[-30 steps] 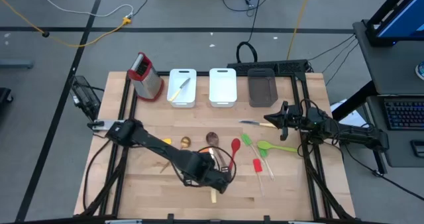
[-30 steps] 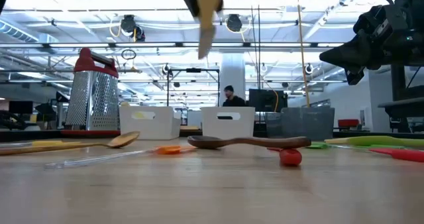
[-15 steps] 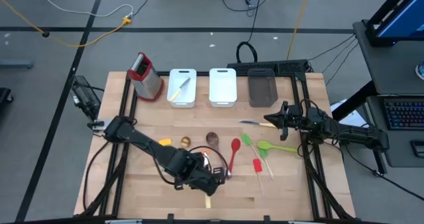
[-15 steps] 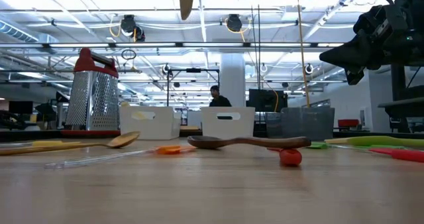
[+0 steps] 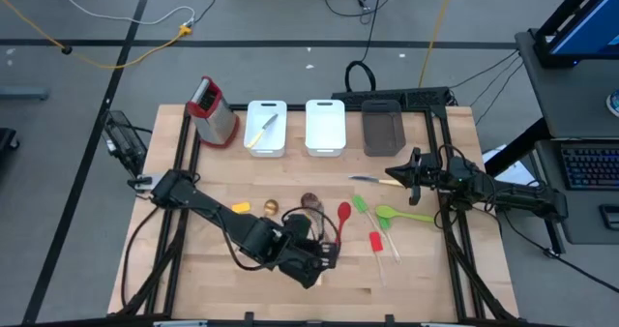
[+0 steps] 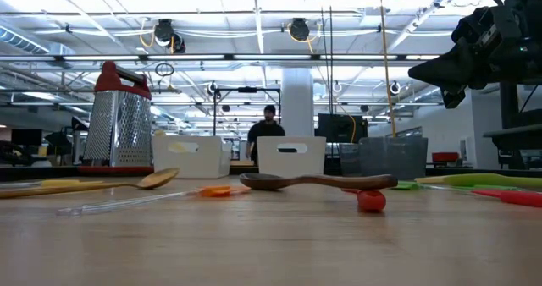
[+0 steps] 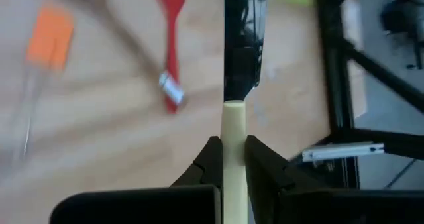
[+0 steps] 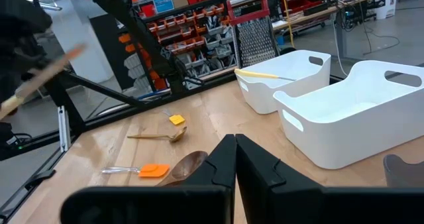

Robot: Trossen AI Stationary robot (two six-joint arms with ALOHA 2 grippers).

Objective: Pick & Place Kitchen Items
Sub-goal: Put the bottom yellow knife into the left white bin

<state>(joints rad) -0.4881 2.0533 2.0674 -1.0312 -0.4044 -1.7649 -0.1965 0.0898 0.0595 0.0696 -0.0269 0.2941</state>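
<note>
The left gripper (image 7: 233, 159) is clenching the pale handle of a table knife (image 7: 236, 65), its dark metal blade pointing straight out ahead of the fingers; in the high view that gripper (image 5: 311, 259) is hanging above the near-middle of the wooden table (image 5: 426, 279), lifted clear of the boards. The step in hand looks like carrying the knife to a bin; to do it well I would keep the slim handle pinched square so the blade cannot swing, clear the utensils lying below the hand, and lower the blade lengthwise into the white bin (image 5: 266, 129) far ahead of the hand, where a yellow-handled knife (image 5: 259, 133) is already lying.

The right gripper (image 5: 404, 172) is waiting pressed shut, holding nothing, at the table's right side beside another knife (image 5: 368, 179).

Just beyond the left gripper are lying a red spoon (image 5: 341, 221) with a smooth plastic-looking bowl and thin shaft, a dark wooden spoon (image 6: 318, 182) with a shallow matte bowl, and, off to its side, an orange mini spatula (image 8: 156, 170) with a flat square blade on a clear stem; a pale wooden spoon (image 6: 110, 183) is resting nearby; the steel box grater (image 6: 120, 117) is standing upright, perforated and shiny under a red handle.
</note>
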